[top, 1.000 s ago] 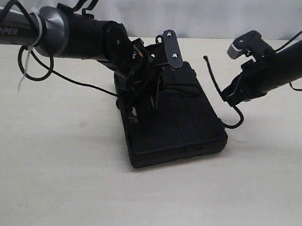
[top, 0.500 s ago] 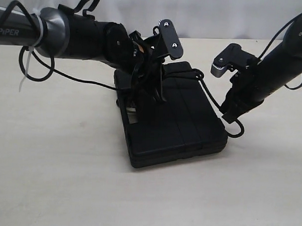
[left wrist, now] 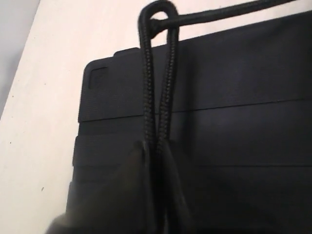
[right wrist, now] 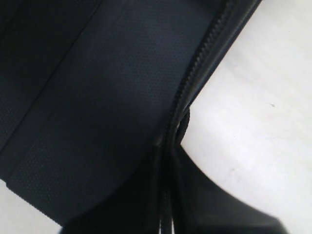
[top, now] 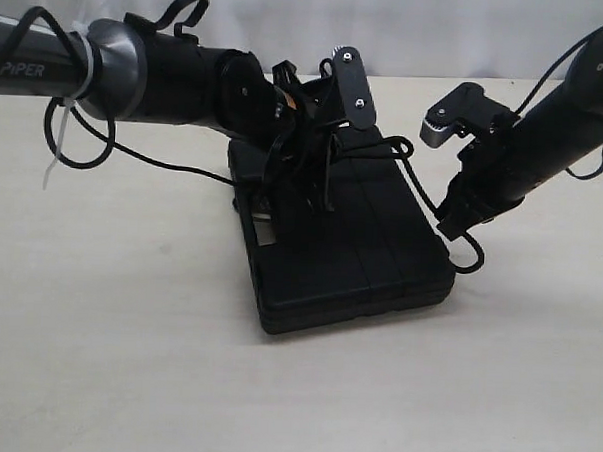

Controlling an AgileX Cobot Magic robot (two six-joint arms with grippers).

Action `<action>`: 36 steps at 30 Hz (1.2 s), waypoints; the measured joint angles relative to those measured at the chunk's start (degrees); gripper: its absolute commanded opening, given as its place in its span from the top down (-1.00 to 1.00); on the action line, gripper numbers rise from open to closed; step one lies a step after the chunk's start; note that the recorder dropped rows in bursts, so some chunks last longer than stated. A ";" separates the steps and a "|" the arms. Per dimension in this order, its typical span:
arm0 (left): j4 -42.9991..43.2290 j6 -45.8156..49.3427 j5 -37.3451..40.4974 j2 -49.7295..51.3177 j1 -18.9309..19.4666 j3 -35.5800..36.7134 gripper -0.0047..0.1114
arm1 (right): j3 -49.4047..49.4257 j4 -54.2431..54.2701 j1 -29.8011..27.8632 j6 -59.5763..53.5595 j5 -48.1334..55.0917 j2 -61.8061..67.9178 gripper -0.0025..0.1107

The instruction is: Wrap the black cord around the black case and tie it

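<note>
The black case [top: 360,259] lies flat on the table, ribs across its lid, also filling the left wrist view [left wrist: 234,136] and the right wrist view [right wrist: 97,97]. The black cord [top: 409,171] runs over the case's far end from one gripper to the other. My left gripper [top: 301,191] is shut on a doubled loop of the cord [left wrist: 157,87] above the case's left part. A second strand threads through that loop. My right gripper [top: 454,221] is shut on the cord [right wrist: 195,68] at the case's right edge, and a short loop of cord [top: 470,261] curls below it on the table.
The beige table [top: 126,358] surrounds the case. A thin glossy cable [top: 154,160] trails from the left arm over the table. A white zip tie [top: 55,135] hangs from the left arm. A pale wall stands behind.
The right gripper moved slightly down at the case's right edge. The left gripper shifted slightly right and its wrist turned.
</note>
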 measured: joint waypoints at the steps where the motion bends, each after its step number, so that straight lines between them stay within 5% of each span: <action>1: 0.00 0.76 0.33 0.00 -0.21 0.00 0.92 | 0.00 0.00 0.00 0.15 -0.13 0.00 0.88; 36: 10.12 6.39 5.58 0.00 -5.35 0.00 0.92 | -1.77 5.80 0.00 1.33 -2.63 1.27 0.88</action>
